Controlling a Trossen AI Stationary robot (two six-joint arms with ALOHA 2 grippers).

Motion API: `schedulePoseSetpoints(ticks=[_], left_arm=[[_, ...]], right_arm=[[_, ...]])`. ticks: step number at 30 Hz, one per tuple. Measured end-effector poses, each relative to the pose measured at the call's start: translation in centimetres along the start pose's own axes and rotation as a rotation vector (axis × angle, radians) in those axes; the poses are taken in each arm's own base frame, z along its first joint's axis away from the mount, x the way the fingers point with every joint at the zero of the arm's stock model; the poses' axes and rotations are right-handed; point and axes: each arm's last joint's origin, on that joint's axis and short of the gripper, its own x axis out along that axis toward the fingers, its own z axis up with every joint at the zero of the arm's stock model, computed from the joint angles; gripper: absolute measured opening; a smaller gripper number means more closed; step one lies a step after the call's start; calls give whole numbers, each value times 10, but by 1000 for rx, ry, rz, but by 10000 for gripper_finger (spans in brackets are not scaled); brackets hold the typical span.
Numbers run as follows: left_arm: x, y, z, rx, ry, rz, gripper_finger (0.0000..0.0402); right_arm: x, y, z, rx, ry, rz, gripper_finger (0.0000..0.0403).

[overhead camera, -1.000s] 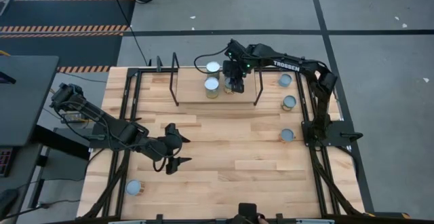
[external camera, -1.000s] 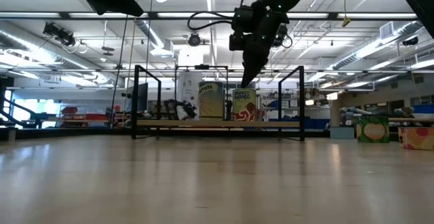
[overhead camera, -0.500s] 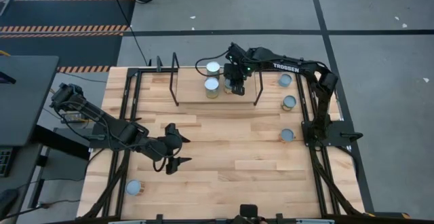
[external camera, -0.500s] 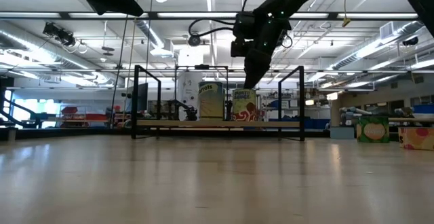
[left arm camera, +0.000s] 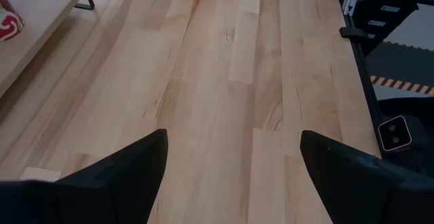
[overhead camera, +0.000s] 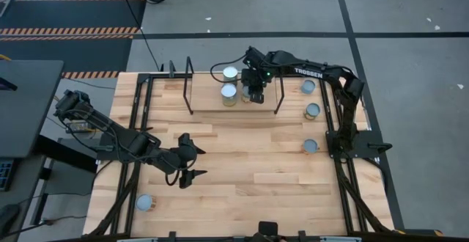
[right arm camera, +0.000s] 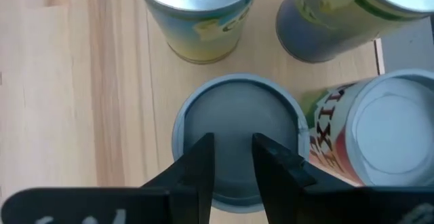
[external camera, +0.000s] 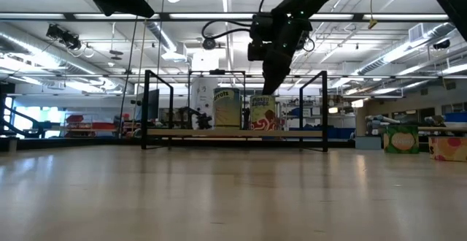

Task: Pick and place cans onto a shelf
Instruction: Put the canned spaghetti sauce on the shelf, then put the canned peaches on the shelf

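high view shows the right gripper (overhead camera: 254, 93), fingers narrowed and empty, above a can (right arm camera: 237, 142) on the shelf (overhead camera: 209, 103) at 12 o'clock; left gripper (overhead camera: 192, 162) spread open near 7.

right gripper (external camera: 268, 89) lowered over can (external camera: 263, 113), jaws narrowed

Right arm (overhead camera: 315, 71) — white lettering "TROSSEN" along its upper link in the high view; the low view catches only a cropped start of the same word at the top edge.

Can on the shelf (external camera: 227, 108), low view — word at the label's top looks like "carrots", only partly legible.

Red and white can (right arm camera: 380, 136), right wrist view — large letters on its side, cut off, unreadable.

Other can labels too small to read.
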Motion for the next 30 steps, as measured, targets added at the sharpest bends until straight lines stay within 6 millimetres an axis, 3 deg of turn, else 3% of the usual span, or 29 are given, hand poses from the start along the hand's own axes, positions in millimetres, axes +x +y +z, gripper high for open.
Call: schedulePoseSetpoints(ticks=[13,19,24,30], left_arm=[[0,0,0,0,0,0,341],[0,0,0,0,0,0,341],[0,0,0,0,0,0,341],[0,0,0,0,0,0,341]], right_arm=[[-3,3,1,-13,-3,-4,107],[-31,14,5,-39,-67,-28,107],[-78,46,4,-94,-125,-15,107],[-140,117,-12,-86,-146,86,105]])
